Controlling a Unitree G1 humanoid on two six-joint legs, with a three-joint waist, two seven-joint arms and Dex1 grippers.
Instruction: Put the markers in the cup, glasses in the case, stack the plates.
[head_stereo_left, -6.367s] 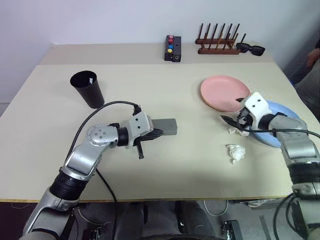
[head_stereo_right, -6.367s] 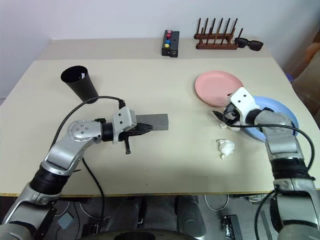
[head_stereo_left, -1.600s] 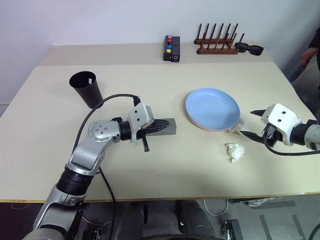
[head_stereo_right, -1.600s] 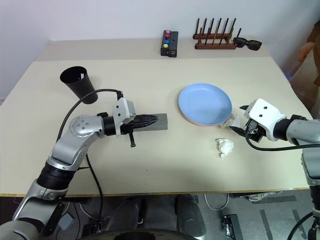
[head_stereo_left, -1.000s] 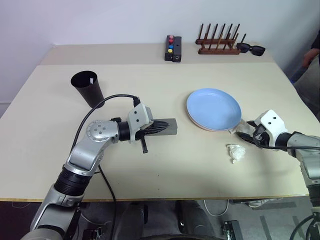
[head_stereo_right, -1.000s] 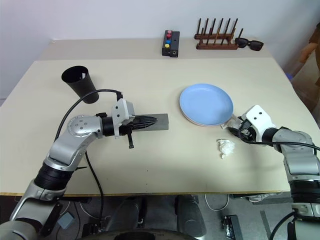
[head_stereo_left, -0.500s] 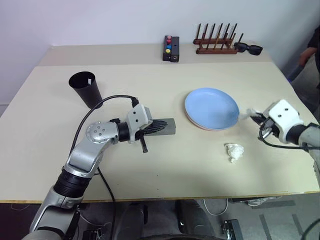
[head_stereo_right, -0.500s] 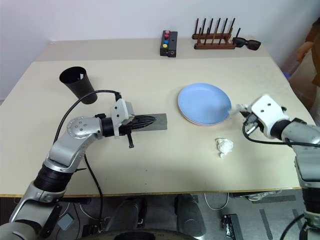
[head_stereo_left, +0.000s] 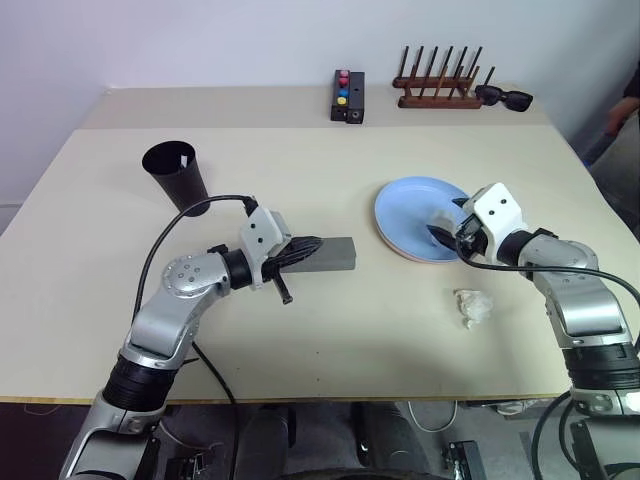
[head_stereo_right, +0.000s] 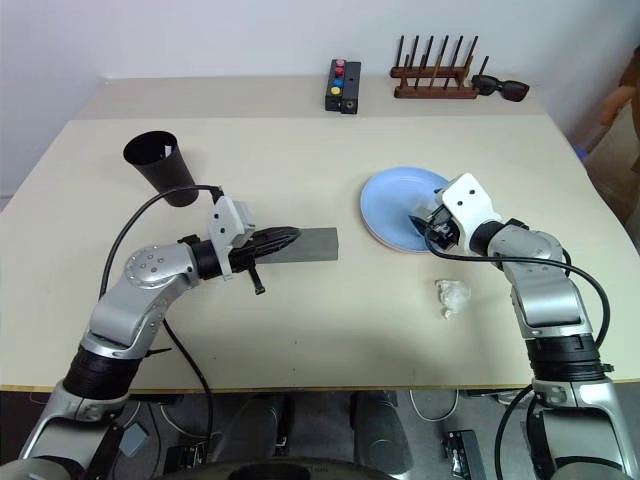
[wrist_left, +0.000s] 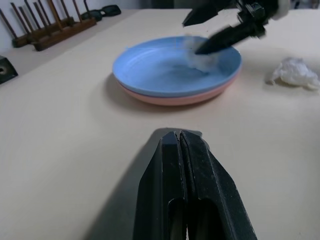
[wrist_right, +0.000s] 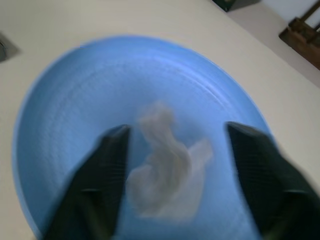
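I'm seeing a crumpled tissue (head_stereo_left: 471, 306) lying on the counter (head_stereo_left: 330, 350); far behind it, a button box (head_stereo_left: 347, 96), wooden rack (head_stereo_left: 438, 87) and sunglasses (head_stereo_left: 503, 97).

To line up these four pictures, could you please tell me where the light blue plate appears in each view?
Left eye view: blue plate right of centre, partly behind the right gripper.
Right eye view: right of centre, same place on the table.
Left wrist view: upper middle, stacked on the pink plate.
Right wrist view: across most of the picture, a crumpled tissue on it.
Shared landmark: the wooden peg rack, at the table's far edge.
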